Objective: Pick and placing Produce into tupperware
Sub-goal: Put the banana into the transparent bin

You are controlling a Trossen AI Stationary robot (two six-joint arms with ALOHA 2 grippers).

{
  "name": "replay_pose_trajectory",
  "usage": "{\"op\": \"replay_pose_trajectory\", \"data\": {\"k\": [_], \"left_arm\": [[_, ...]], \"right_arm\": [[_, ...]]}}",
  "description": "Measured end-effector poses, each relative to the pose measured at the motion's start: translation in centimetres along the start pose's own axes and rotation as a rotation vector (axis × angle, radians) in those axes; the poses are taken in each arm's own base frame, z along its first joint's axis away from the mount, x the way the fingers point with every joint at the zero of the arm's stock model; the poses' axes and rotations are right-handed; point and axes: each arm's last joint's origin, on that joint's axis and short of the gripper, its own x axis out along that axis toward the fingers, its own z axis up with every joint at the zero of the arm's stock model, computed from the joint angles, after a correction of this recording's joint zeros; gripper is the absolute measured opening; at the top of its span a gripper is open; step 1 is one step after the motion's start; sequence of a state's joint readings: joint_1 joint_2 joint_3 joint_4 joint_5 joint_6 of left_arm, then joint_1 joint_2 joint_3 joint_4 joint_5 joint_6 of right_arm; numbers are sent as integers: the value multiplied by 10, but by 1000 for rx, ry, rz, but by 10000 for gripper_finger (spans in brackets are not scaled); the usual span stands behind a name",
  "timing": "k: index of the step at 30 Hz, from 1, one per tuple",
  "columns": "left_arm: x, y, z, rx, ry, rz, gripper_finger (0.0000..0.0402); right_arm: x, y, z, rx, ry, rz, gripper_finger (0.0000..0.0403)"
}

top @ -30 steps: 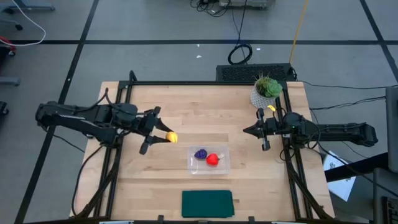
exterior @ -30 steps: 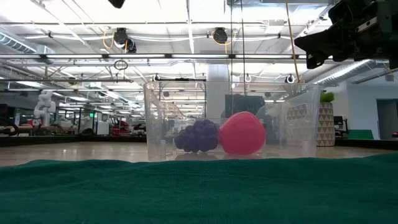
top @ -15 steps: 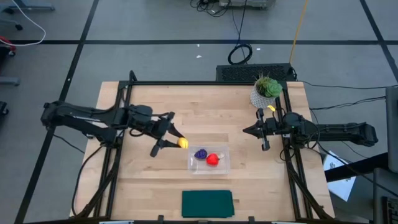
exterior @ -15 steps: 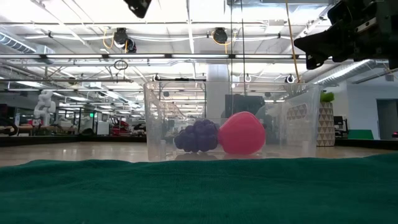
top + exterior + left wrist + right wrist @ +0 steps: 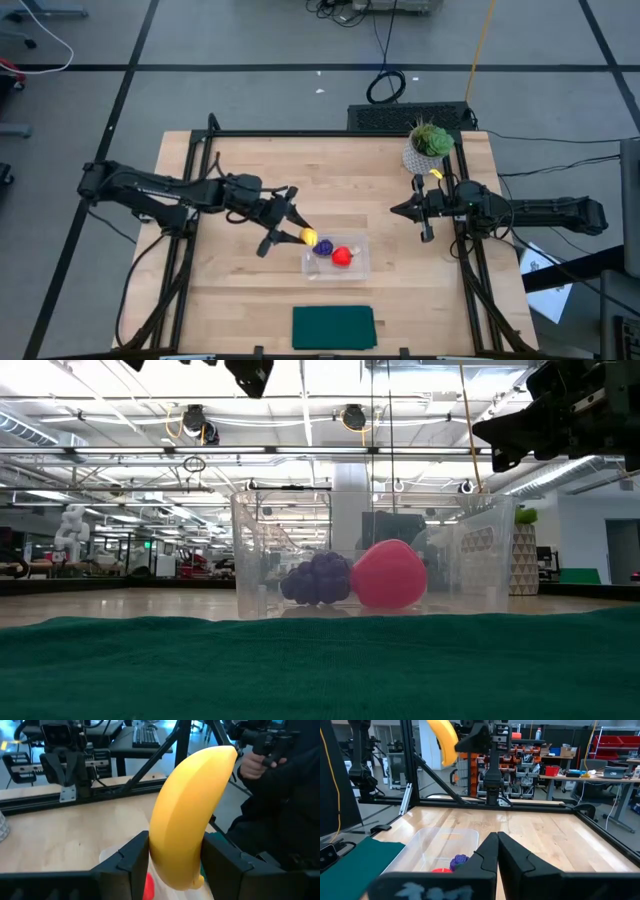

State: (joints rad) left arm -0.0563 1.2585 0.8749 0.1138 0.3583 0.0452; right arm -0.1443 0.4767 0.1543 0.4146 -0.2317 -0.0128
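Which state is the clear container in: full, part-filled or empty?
Part-filled: the clear container holds the purple grapes and red strawberry, with floor space left.

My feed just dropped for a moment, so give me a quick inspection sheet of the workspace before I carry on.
Surface: wooden table, bare where visible.
Job's things: grape cluster and strawberry inside the clear tupperware; banana held in the air at its left rim.
Clutter: potted plant at far right corner; dark green mat at near edge.
Grippers: left gripper jaws shut on banana; right gripper jaws shut, empty, waiting at the right.
Cables: coiled on floor beyond table.
Surroundings: keyboard behind table; a person nearby.
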Motion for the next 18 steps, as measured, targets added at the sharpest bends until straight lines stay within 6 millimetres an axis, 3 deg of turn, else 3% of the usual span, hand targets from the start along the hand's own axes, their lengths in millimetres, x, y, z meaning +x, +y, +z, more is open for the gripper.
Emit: {"op": "replay_pose_trajectory", "data": {"k": [18], "left_arm": [[31, 10, -26, -85, 92, 41, 163]], "right_arm": [[1, 0, -1, -1, 7, 0, 0]]}}
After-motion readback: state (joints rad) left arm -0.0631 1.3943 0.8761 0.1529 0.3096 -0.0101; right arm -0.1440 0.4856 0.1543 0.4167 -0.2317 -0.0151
